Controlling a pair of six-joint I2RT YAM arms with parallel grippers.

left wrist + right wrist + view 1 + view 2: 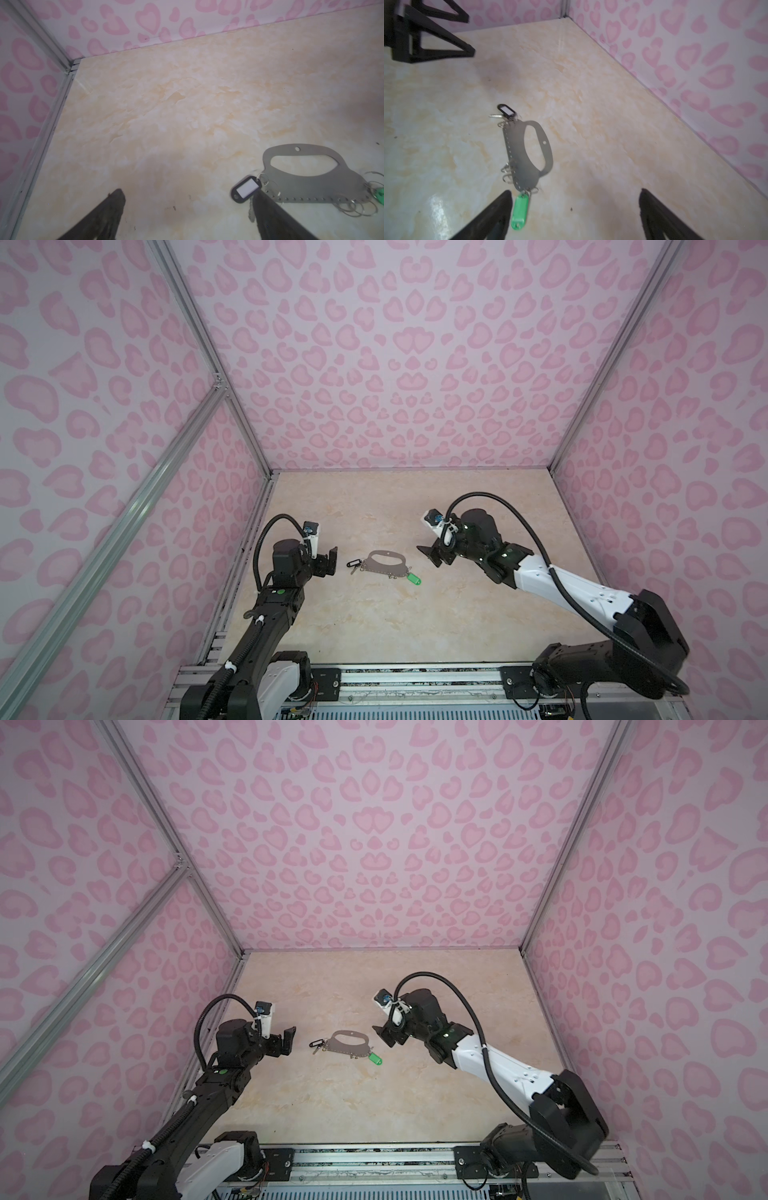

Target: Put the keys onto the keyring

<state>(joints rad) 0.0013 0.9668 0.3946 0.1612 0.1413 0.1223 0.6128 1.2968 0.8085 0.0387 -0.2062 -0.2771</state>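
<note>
- Keyring (386,563) (349,1042) lies flat on the tabletop (374,635), mid-table between the two arms. Its curved side faces the back wall and its straight holed edge faces the robot.
- Black tag (356,563) (318,1042) lies at the keyring's left end, touching the wire rings (268,182) there. A silver key (495,116) lies just beside the tag.
- Green tag (414,580) (376,1058) lies at the right end, up against the end rings. Its key isn't clearly visible. Can't tell whether either tag's ring is actually threaded through the plate.
- Left gripper (333,561) (291,1040): fingers spread wide, nothing between them. It sits above the table just left of the black tag, not touching it. In the left wrist view one finger (270,216) overlaps the tag's edge.
- Right gripper (426,556) (380,1036): fingers apart and empty, off the keyring's right end, clear of the plate. In the right wrist view the green tag (520,212) sits next to one finger (496,212).
</note>
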